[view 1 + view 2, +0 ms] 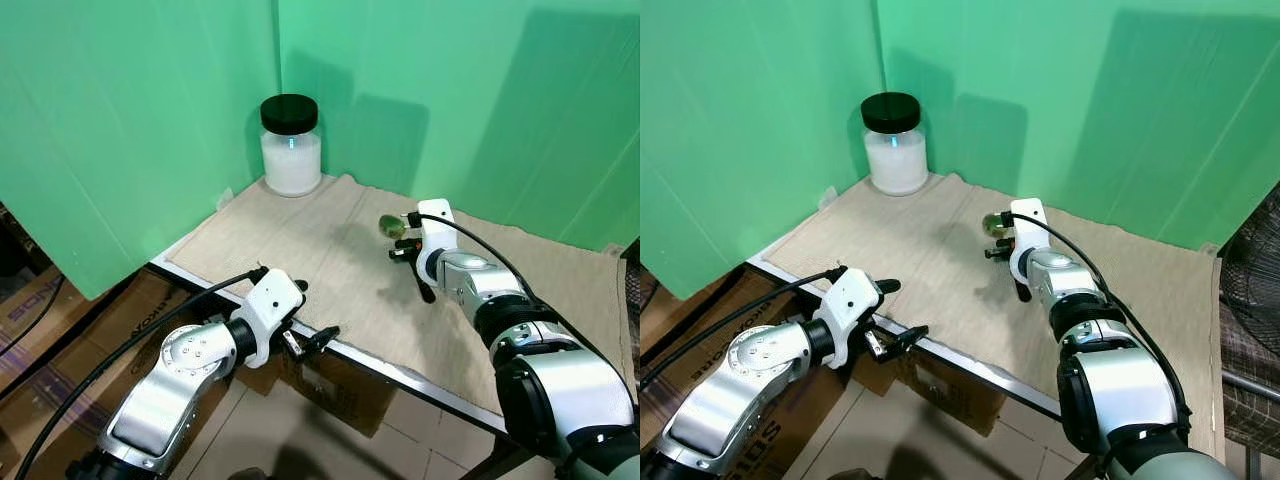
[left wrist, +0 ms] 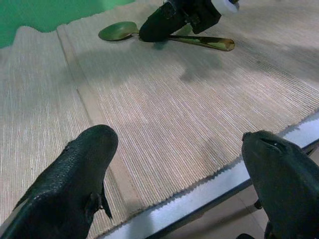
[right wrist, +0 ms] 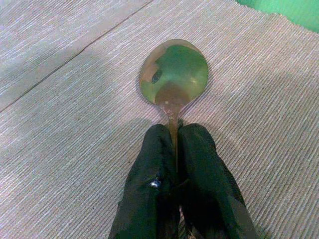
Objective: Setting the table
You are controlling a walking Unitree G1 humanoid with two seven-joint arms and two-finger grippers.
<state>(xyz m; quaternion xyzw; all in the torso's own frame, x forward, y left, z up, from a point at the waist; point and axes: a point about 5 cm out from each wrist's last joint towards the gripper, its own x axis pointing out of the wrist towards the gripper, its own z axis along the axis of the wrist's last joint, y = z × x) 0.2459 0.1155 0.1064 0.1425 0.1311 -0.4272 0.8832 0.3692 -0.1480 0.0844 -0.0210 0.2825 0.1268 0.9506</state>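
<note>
While its two black fingers pinch the handle of a brass-coloured metal spoon (image 3: 174, 82), the right claw (image 3: 175, 133) sits over the middle of the tabletop (image 1: 372, 364)

Spoon bowl points toward the green backdrop (image 1: 450, 90), low over the beige woven cloth (image 1: 330, 250) covering the tabletop; whether it touches the cloth I cannot tell. At the near edge of the tabletop the left claw (image 2: 182, 149) hovers with fingers spread wide, nothing between them. A glass jar of white powder with a black lid (image 1: 290, 146) stands in the far left corner, well apart from both claws
</note>
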